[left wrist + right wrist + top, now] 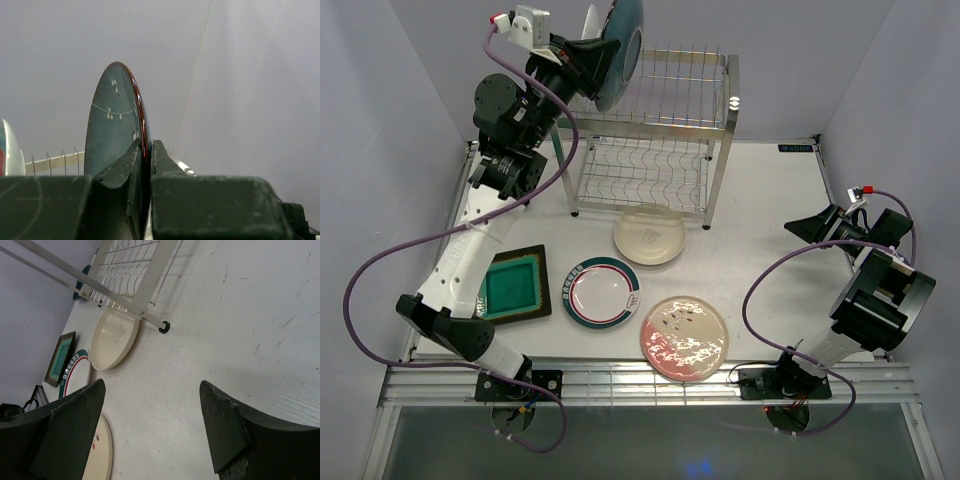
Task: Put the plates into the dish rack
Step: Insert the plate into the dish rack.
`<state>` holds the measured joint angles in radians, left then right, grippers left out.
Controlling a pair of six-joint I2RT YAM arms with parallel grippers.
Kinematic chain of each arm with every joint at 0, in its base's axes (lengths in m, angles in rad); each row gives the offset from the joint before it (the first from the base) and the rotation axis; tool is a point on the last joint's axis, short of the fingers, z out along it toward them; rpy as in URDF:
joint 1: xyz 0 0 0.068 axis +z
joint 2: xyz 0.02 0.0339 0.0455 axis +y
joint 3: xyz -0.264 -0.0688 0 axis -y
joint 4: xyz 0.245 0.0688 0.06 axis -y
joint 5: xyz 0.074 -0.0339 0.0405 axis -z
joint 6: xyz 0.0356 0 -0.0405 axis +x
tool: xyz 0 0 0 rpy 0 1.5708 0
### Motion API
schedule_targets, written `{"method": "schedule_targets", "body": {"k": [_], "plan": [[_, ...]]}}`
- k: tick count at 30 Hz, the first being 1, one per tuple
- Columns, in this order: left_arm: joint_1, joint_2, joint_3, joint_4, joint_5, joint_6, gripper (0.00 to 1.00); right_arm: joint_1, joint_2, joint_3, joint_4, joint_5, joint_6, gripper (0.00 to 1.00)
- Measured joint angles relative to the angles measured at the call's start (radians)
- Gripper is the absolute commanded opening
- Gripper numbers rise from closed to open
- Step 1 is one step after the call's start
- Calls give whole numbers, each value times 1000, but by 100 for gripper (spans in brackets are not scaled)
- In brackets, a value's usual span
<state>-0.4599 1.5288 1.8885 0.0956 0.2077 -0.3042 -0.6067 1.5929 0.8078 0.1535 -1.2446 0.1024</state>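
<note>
My left gripper [603,62] [146,146] is raised over the left end of the dish rack's [665,120] top tier, shut on the lower rim of a dark teal plate [624,45] [112,125] with a red edge, held upright. Beside it another light-coloured plate [592,22] [7,150] stands on edge. Lying flat on the table are a cream plate [649,237] [114,337], a white plate with a green-red rim [603,291], a pink speckled plate [684,337] and a square green plate [512,284]. My right gripper [798,226] [152,427] hangs open over bare table at the right.
The rack [125,275] stands at the back centre, its front right foot [164,329] just beyond the cream plate. Grey walls enclose the table on the left, back and right. A purple cable [380,270] loops off the left arm.
</note>
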Motion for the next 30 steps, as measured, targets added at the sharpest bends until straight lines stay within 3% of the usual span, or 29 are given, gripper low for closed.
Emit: {"method": "schedule_targets", "body": {"k": [15,30], "plan": [[15,169,144,38,-17,21,0,0,0,0,0,0,0,81],[54,222,148,16,-44,97,0,0,0,0,0,0,0,81]]}}
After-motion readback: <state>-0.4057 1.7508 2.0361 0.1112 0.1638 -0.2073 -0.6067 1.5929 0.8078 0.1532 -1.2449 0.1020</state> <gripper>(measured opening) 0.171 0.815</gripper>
